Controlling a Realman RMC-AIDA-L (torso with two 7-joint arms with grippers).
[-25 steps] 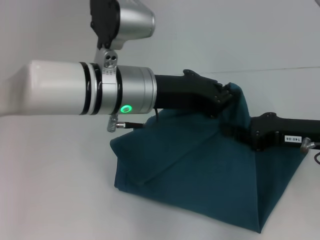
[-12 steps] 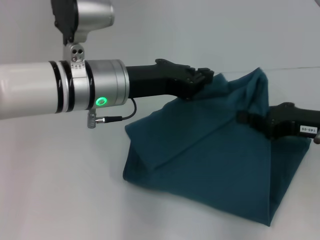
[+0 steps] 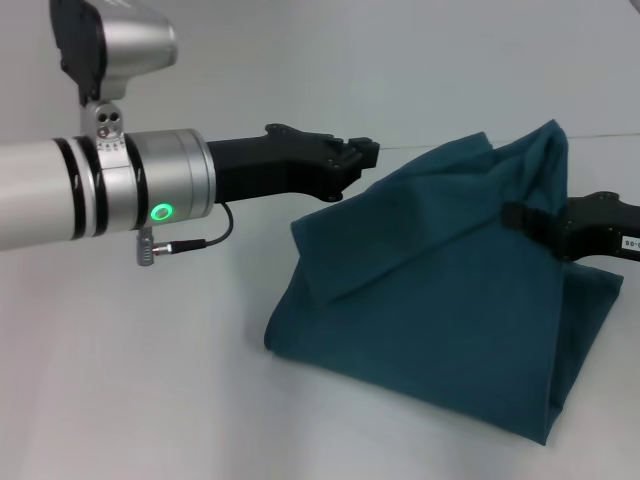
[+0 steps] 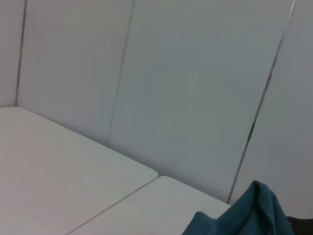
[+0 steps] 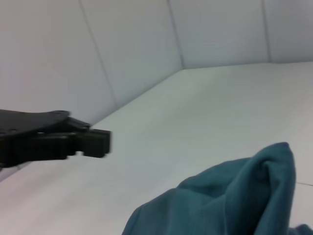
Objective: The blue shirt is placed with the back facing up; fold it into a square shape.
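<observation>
Two grippers are raised over the white table (image 3: 120,380). Right gripper (image 3: 520,217) is clamped on a lifted fold of the blue shirt (image 3: 450,300), which drapes from it down to the tabletop. Left gripper (image 3: 362,155) hangs just beside the cloth, fingers together, holding nothing

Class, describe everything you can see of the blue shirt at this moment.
The blue shirt is plain dark teal soft cloth, no lettering showing. It is lifted into a tent shape: its lower edge rests on the white table, its top corner bunches up beside the right pincer, which seems to grip it. The left pincer hangs clear of it, touching no cloth.
</observation>
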